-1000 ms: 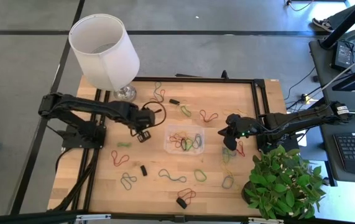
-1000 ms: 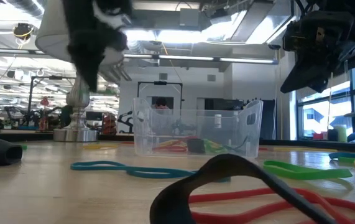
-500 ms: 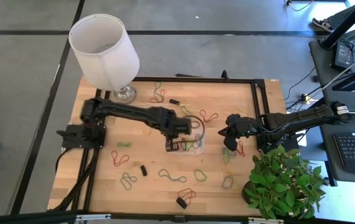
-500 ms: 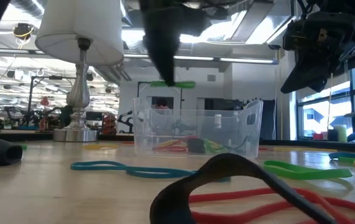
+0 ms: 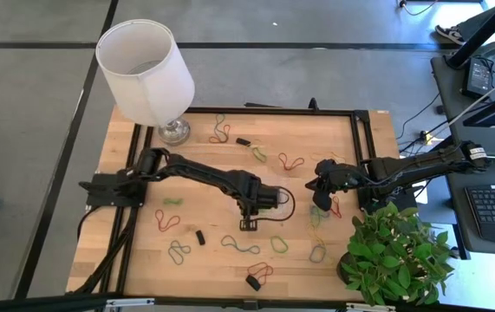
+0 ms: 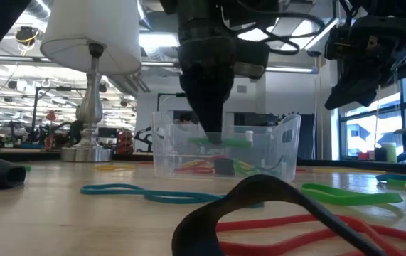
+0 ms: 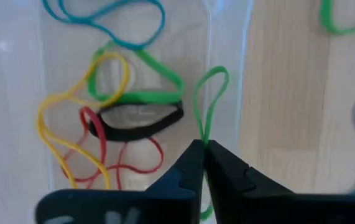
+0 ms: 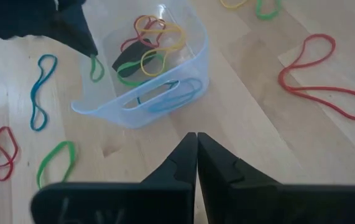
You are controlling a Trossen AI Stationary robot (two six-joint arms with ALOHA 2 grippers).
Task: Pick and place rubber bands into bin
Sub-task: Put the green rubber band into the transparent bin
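My left pincer [image 7: 202, 149], clamped on 1 green rubber band [image 7: 207, 99], hangs by the bin's [image 7: 224, 43] 6 o'clock wall. Released here, the loop could drape outside onto the tabletop [image 7: 289, 93]. My right pincer [image 8: 196, 138] waits, fingers together.

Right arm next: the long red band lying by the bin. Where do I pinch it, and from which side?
Come straight down. The red band lies flat on the table, apart from the bin, so a side approach has nothing to get under. The right gripper is shut: open it, set the fingers astride one strand mid-length, then close.
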